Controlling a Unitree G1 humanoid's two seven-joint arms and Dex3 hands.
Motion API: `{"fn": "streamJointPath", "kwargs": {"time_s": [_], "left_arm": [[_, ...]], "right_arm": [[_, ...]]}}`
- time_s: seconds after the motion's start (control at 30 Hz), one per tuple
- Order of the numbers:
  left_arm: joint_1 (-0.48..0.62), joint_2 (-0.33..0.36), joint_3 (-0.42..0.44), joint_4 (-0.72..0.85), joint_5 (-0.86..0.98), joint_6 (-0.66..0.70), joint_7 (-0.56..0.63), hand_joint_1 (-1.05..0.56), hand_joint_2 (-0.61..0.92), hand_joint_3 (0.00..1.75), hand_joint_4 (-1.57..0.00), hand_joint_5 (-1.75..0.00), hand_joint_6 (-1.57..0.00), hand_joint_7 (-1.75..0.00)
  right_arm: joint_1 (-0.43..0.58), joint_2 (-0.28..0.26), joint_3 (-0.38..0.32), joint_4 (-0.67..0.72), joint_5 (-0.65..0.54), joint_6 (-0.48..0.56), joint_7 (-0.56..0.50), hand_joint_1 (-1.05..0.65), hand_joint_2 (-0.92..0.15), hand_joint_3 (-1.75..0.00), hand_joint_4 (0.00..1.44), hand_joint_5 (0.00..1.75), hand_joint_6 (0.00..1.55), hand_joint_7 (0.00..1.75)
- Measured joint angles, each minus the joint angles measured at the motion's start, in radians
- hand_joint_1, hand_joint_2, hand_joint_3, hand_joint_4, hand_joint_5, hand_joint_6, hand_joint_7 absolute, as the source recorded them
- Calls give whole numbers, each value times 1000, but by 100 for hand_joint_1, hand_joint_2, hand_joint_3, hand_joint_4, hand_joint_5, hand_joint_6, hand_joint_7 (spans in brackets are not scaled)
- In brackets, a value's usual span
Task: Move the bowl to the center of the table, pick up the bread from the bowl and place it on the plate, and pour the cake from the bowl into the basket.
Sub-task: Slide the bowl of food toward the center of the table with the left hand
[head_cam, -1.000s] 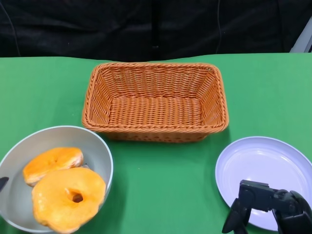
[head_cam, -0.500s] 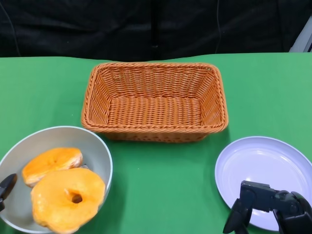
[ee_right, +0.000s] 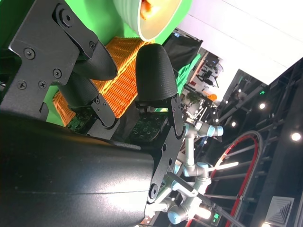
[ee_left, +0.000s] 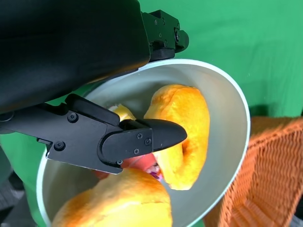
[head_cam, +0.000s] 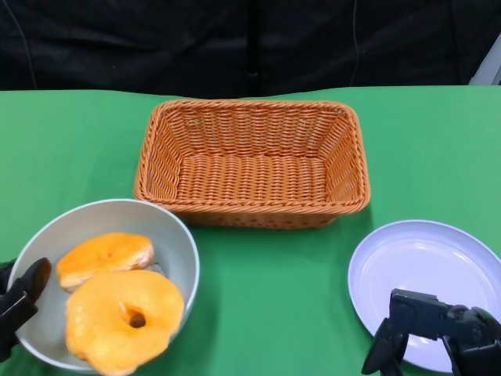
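A grey bowl (head_cam: 178, 235) sits at the table's near left and holds two orange pastries: a big ring with a hole (head_cam: 125, 317) and a smaller round one (head_cam: 106, 258) behind it. My left hand (head_cam: 17, 305) is open at the bowl's left rim. In the left wrist view one finger (ee_left: 142, 137) reaches inside the bowl (ee_left: 222, 109) above the pastries (ee_left: 182, 123), and another lies outside the rim. My right hand (head_cam: 438, 333) hovers over the near edge of the pale plate (head_cam: 423, 262), fingers apart and holding nothing. The wicker basket (head_cam: 250, 205) stands empty at the centre back.
Green cloth covers the table between bowl, basket and plate. The basket's near wall is close to the bowl's far right rim. A dark backdrop runs along the table's far edge. The right wrist view shows the basket (ee_right: 120, 85) and the bowl (ee_right: 151, 14) beyond my fingers.
My left hand has come down to the bowl's left rim, still open. The bowl with both pastries has slid a little to the right. The right hand has stayed put.
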Motion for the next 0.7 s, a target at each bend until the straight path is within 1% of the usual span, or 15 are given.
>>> {"fn": "streamJointPath", "kwargs": {"time_s": [0.3, 0.43, 0.7], "left_arm": [[-16, -56, 3, -40, -52, 68, 29, -66, 92, 58, 0, 0, 0, 0], [-16, -84, 2, -62, -84, 107, 33, -66, 92, 60, 0, 0, 0, 0], [-19, -128, -38, -105, -98, 133, 48, -65, 92, 60, 0, 0, 0, 0]], "right_arm": [[3, 0, 0, -6, 2, 5, 3, 10, -10, -175, 95, 175, 87, 146], [3, 0, 0, -6, 2, 6, 4, 11, -10, -175, 95, 175, 87, 146], [3, 0, 1, -7, 2, 8, 4, 11, -11, -175, 94, 175, 86, 146]]}}
